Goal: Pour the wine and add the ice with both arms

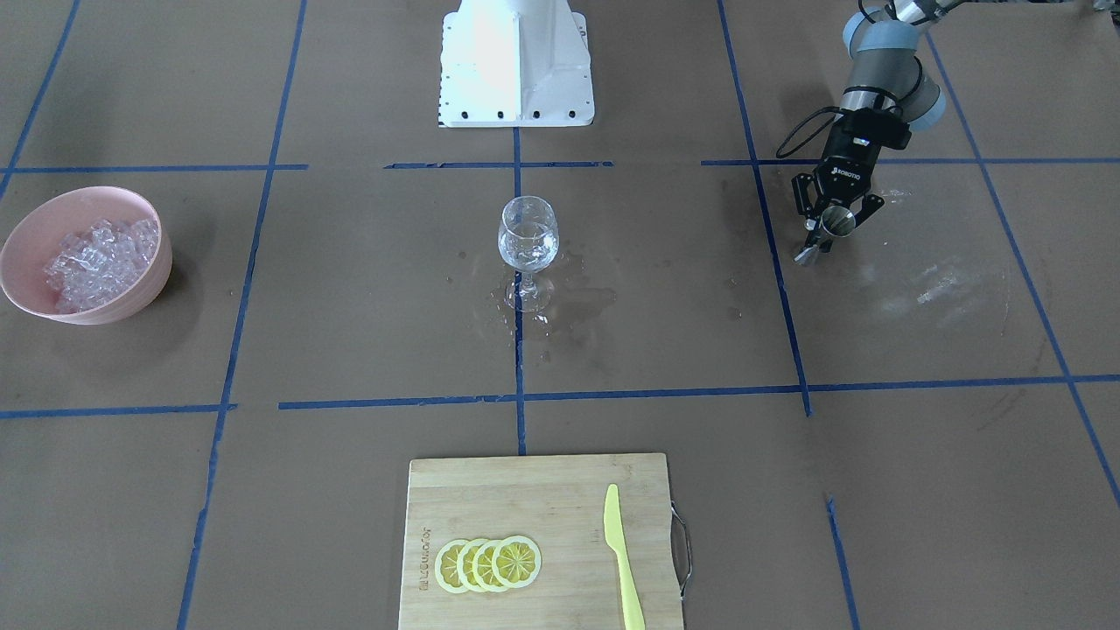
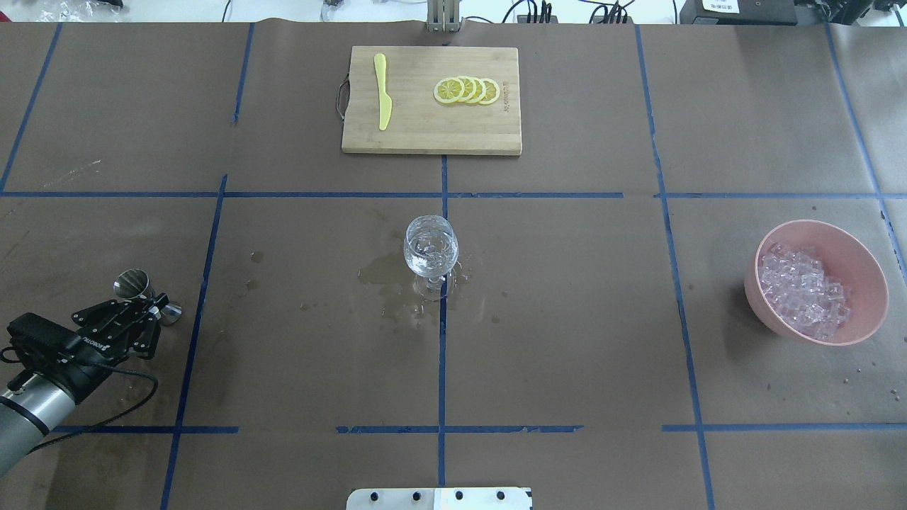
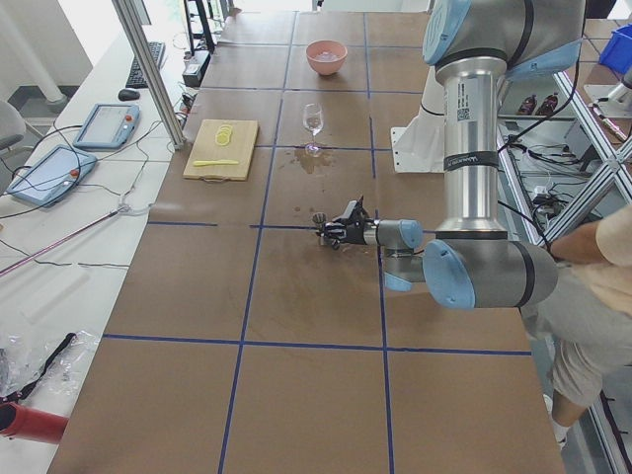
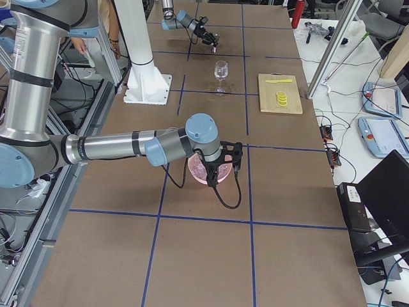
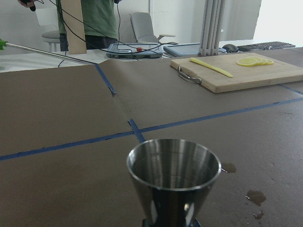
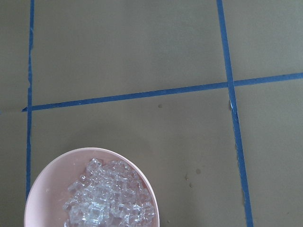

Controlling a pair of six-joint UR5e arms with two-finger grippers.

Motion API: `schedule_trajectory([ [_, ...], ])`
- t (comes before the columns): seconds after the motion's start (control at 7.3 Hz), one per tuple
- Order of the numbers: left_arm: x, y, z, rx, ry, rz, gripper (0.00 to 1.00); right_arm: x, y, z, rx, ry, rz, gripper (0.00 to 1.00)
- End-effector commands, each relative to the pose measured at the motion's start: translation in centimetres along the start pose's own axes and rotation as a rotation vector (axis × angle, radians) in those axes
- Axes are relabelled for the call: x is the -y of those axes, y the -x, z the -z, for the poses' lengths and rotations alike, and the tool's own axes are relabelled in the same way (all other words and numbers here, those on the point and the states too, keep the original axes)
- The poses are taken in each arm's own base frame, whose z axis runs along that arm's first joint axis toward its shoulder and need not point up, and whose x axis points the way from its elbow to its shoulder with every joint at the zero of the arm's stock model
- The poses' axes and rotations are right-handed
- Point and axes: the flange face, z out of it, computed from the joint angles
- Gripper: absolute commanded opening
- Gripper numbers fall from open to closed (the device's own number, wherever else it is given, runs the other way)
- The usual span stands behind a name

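Observation:
The wine glass [image 1: 528, 241] stands at the table's middle with a little clear wine in its bowl; it also shows in the overhead view [image 2: 430, 248]. My left gripper [image 1: 831, 232] [image 2: 151, 303] is shut on a steel jigger [image 2: 133, 285], far off to the glass's side and low over the table. In the left wrist view the jigger [image 5: 173, 179] looks empty. The ice [image 1: 101, 258] [image 2: 804, 290] [image 6: 109, 198] is heaped in a pink bowl [image 2: 861, 258]. My right gripper [image 4: 220, 163] hangs over that bowl. It is open.
A wet patch [image 2: 382, 273] spreads around the glass's foot. A wooden cutting board [image 2: 425, 131] with lemon slices [image 2: 468, 91] and a yellow knife [image 2: 383, 99] lies at the near edge. The white robot base [image 1: 516, 61] stands behind the glass. A person [image 3: 592, 286] stands beside the left arm.

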Motion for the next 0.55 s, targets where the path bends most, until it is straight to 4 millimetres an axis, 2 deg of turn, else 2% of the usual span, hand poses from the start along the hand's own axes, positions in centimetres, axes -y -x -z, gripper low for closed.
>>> schedule_trajectory([
  [0.0, 0.05, 0.06, 0.04, 0.0, -0.001, -0.001, 0.99, 0.03, 0.03, 0.01, 0.0, 0.0, 0.001, 1.0],
  [0.41, -0.07, -0.08, 0.14, -0.021, 0.02, -0.003, 1.0, 0.03, 0.03, 0.01, 0.0, 0.0, -0.001, 1.0],
])
